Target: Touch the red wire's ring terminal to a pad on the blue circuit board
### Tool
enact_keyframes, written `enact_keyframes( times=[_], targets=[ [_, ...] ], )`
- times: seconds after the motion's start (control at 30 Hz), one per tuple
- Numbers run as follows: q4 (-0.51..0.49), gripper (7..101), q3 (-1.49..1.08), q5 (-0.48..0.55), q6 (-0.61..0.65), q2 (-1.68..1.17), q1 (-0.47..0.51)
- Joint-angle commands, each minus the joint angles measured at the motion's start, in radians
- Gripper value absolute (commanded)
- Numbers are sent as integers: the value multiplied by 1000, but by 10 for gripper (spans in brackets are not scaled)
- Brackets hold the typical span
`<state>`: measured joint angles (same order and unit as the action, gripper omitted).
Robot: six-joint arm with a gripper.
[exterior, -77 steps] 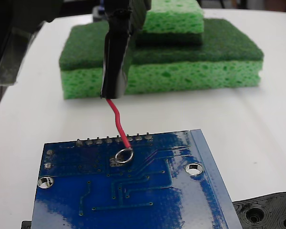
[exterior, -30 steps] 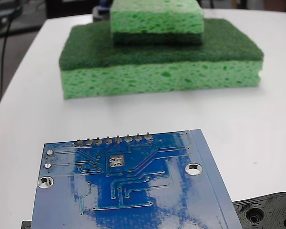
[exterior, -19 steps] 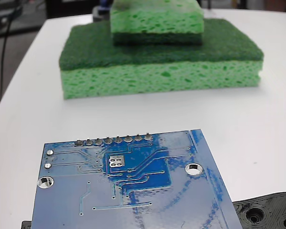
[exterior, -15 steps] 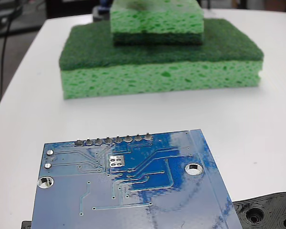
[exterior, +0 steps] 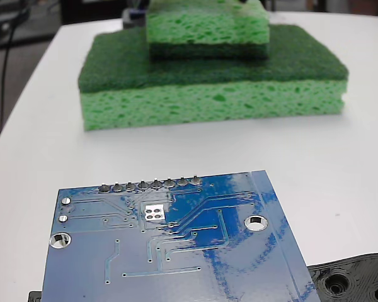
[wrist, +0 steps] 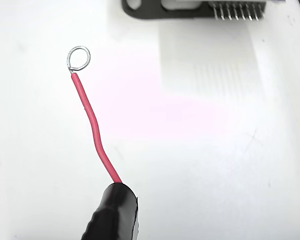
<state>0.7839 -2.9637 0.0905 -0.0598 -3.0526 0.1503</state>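
The blue circuit board (exterior: 176, 251) lies flat at the bottom of the fixed view, with nothing on it. Its pad (exterior: 154, 212), a small silver square with four dark holes, sits just below the row of grey solder pins (exterior: 150, 185). In the wrist view the red wire (wrist: 93, 127) rises from my black-wrapped gripper (wrist: 115, 202), which is shut on it. The ring terminal (wrist: 79, 57) hangs over bare white table, well short of the black pin header (wrist: 235, 9) at the top edge. The wire and ring are out of the fixed view.
Two stacked green sponges (exterior: 214, 82) stand at the back of the white table (exterior: 340, 163). A black plastic part with round holes (exterior: 356, 280) lies to the right of the board. Small dark shapes (exterior: 242, 2) show at the top edge above the upper sponge.
Reflections on the board's glossy face have shifted. The dark shadow on the upper sponge is gone and small dark shapes now show at the top edge. The board and sponges have not moved.
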Motion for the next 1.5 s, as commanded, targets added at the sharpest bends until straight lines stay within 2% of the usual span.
enact_keyframes(
  times=[0.03,0.17,0.33,0.57,0.7,0.87,1.5],
  targets=[
    [-2,1003,3,11,14,-2,-5],
    [-2,1003,-3,38,35,-2,-8],
    [0,1003,-6,12,29,-2,-20],
    [-5,1003,-11,-198,-25,-2,-195],
    [-5,1003,-14,-147,-21,-2,-147],
    [-2,1003,-31,78,49,-2,34],
    [-6,1003,-32,72,44,-2,28]
  ],
)
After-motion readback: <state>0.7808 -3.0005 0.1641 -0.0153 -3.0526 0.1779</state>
